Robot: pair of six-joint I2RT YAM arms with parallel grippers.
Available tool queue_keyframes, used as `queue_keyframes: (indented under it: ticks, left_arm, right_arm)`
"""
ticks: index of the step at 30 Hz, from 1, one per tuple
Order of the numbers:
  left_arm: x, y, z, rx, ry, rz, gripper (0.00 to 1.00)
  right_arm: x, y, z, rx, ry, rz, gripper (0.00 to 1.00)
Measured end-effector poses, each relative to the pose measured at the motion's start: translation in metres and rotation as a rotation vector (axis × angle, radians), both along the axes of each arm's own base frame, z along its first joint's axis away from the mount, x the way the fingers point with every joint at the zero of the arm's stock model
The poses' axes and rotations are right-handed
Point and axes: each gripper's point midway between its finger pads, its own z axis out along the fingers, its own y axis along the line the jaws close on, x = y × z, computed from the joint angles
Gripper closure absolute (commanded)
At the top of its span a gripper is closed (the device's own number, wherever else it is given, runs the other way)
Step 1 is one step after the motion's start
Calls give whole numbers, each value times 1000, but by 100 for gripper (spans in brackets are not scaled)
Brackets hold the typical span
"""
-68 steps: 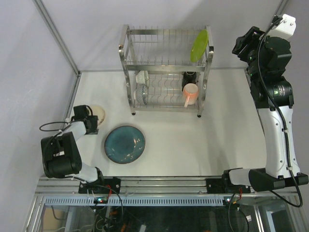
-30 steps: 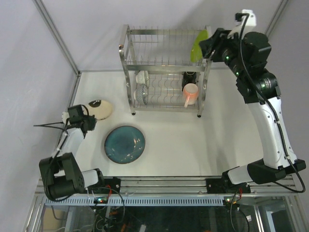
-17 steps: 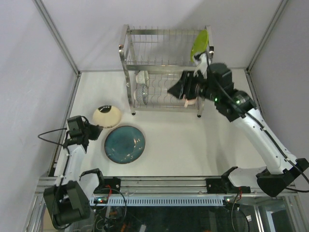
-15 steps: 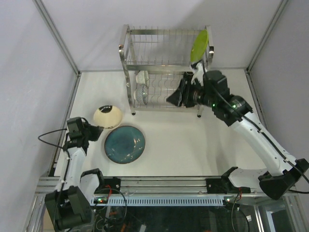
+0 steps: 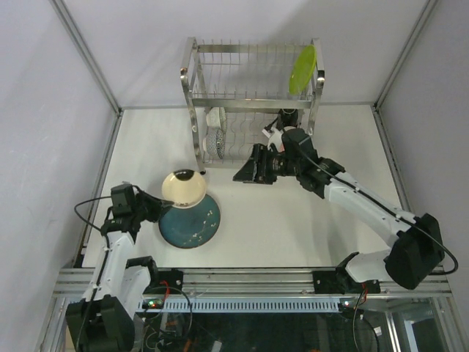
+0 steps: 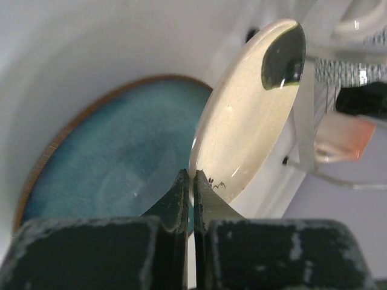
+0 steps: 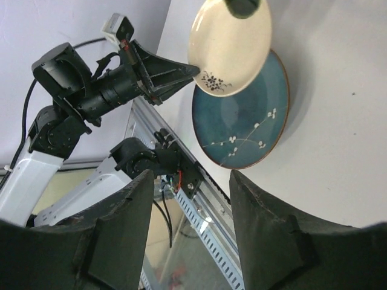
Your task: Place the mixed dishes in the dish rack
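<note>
My left gripper [image 5: 155, 207] is shut on the rim of the cream black-marked plate [image 5: 183, 188], holding it tilted just above the large blue-grey plate [image 5: 189, 220], which lies flat on the table. In the left wrist view the fingertips [image 6: 181, 184] pinch the cream plate [image 6: 248, 115] over the blue-grey plate [image 6: 109, 169]. My right gripper [image 5: 243, 173] hangs open and empty in front of the dish rack [image 5: 253, 103], facing the cream plate [image 7: 233, 45] and the blue-grey plate [image 7: 242, 115]. A lime-green plate [image 5: 302, 70] stands in the rack's upper tier.
The rack's lower tier holds a patterned bowl [image 5: 215, 141], a cream mug [image 5: 216, 116] and a dark cup [image 5: 288, 117]. A pink mug [image 6: 341, 134] shows past a rack post. The white table [image 5: 293, 227] ends at a metal rail [image 5: 242, 279] near the arm bases.
My left arm has lifted the cream plate and carried it rightward over the blue-grey plate. My right arm has swung down from the rack's upper right to low in front of the rack.
</note>
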Motion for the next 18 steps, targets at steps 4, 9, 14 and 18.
queue_keyframes:
  ticks: [4, 9, 14, 18]
  left_arm:
    - [-7, -27, 8, -19, -28, -111, 100]
    - [-15, -43, 20, -34, -74, -176, 100]
    - [-26, -60, 36, -82, -118, -230, 100]
    - [-33, -71, 43, -120, -124, -263, 100]
  right_arm:
    - [0, 14, -16, 39, 40, 59, 44]
    - [-1, 21, -22, 71, 49, 98, 42]
    - [-1, 24, -22, 88, 46, 114, 40]
    - [1, 26, -25, 90, 46, 117, 40]
